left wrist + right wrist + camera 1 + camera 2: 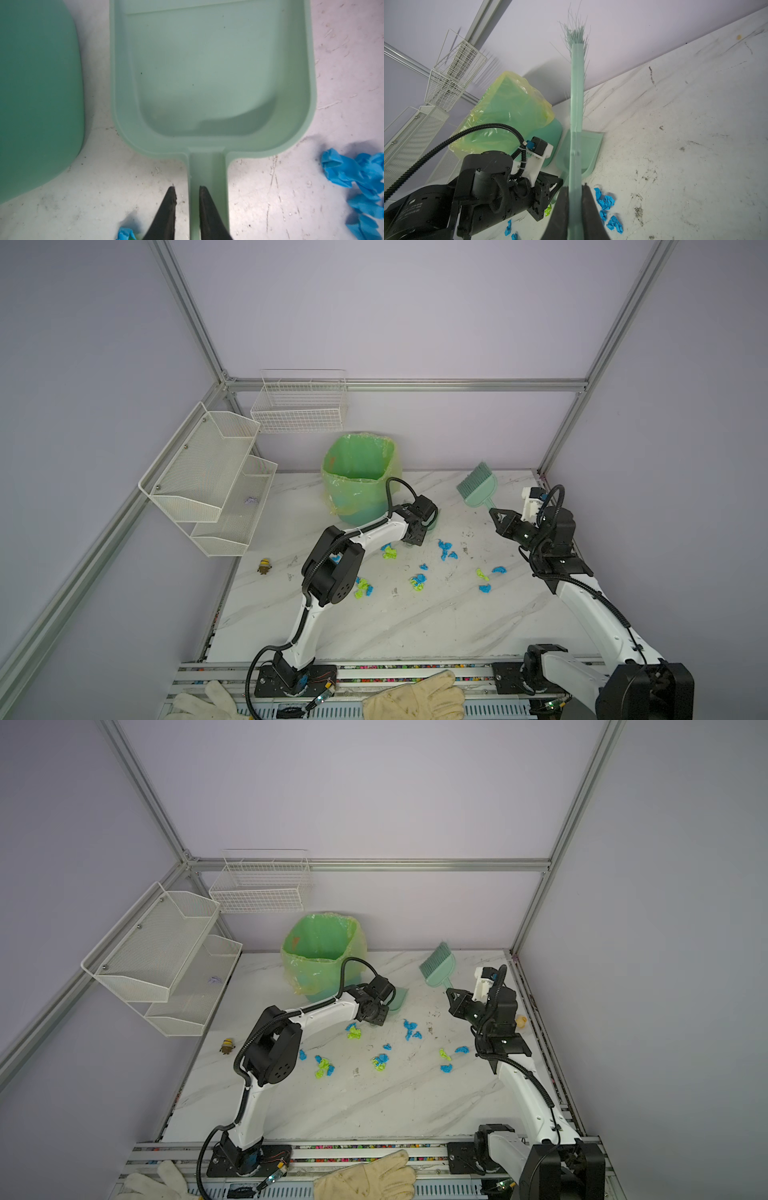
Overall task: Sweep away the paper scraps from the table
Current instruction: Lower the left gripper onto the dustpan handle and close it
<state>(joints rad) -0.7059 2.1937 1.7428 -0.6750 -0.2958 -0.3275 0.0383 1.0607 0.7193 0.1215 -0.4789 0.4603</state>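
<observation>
Left gripper is being held at the dustpan handle's edge, jaws narrowly apart; a grip cannot be confirmed. Centring on the handle before closing is being advised. A brush is being pinched by the right gripper. Across the counter the scraps are lying scattered. Only the left wrist view is showing the dustpan empty.

Left arm: white link shells; black joint housings, one face drilled with small holes; black ribbed cable along the links; white wrist bracket with blue plug; faint white print, unreadable; thin red wires at its base; Left gripper: black tapering fingers; Right arm: same white-and-black build; right wrist bracket white; bulky black base housing.
</observation>
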